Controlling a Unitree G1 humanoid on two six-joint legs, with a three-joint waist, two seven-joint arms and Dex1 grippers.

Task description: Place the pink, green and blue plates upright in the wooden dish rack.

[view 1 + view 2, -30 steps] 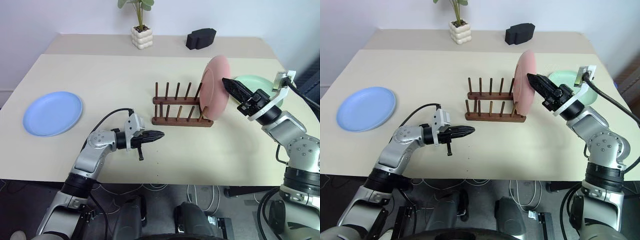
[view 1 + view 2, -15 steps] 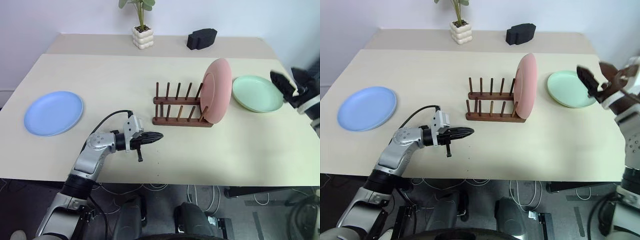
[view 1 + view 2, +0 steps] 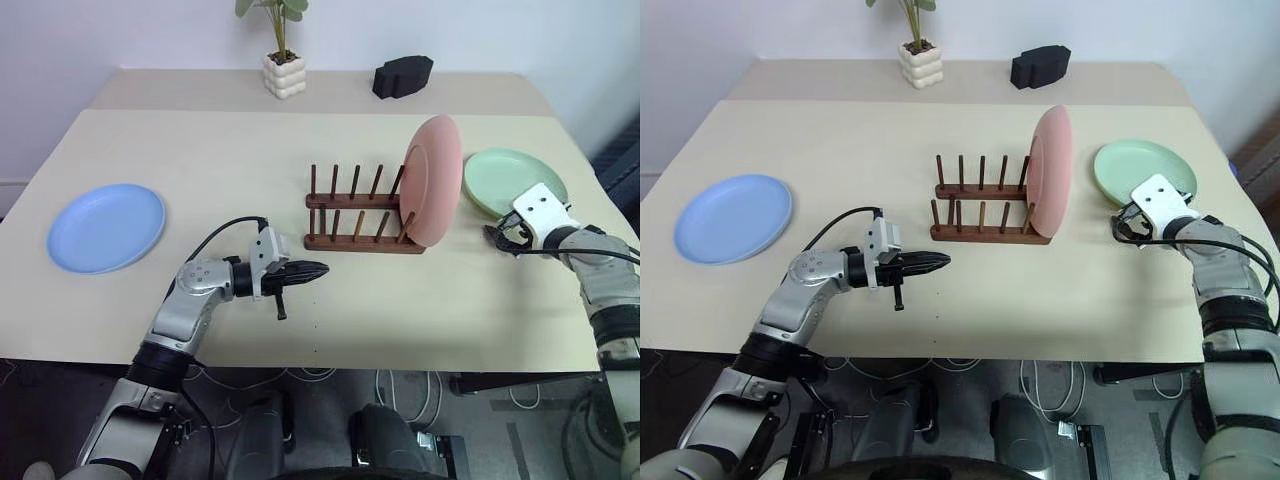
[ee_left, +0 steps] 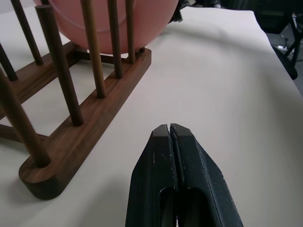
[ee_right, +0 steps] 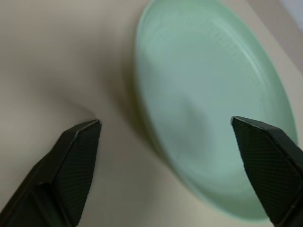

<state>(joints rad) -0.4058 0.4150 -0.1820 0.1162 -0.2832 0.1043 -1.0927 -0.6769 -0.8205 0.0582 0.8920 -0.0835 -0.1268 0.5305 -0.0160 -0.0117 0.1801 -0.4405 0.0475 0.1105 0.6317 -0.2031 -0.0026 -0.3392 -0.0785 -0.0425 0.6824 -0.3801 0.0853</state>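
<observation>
A pale cream desk (image 3: 200,140) stands before a white wall, with a raised ledge along its far edge. In the wooden dish rack (image 3: 362,240) near the desk's middle, the pink plate (image 3: 432,180) stands upright at the right end, between the last pegs; its lower edge is in view, overlapping the right end of the rack's near bar. The other slots hold nothing. Just right of the rack the green plate (image 3: 513,185) lies flat on the desk. Its near rim is partly covered by the right hand (image 5: 175,137), which hangs low at that edge with its two black fingers (image 5: 75,156) spread wide, one on either side of the rim, holding nothing. Whether a fingertip touches the plate cannot be made out. The blue plate (image 3: 106,226) lies flat far off on the left side, well apart from the rack. The left hand (image 3: 318,270) hovers in front of the rack's left end, pointing right, its fingers pressed together and empty. On the ledge stand a small plant in a white pot (image 3: 283,74), its leaves cut off by the frame, and a black object (image 3: 402,77) of unclear kind.
</observation>
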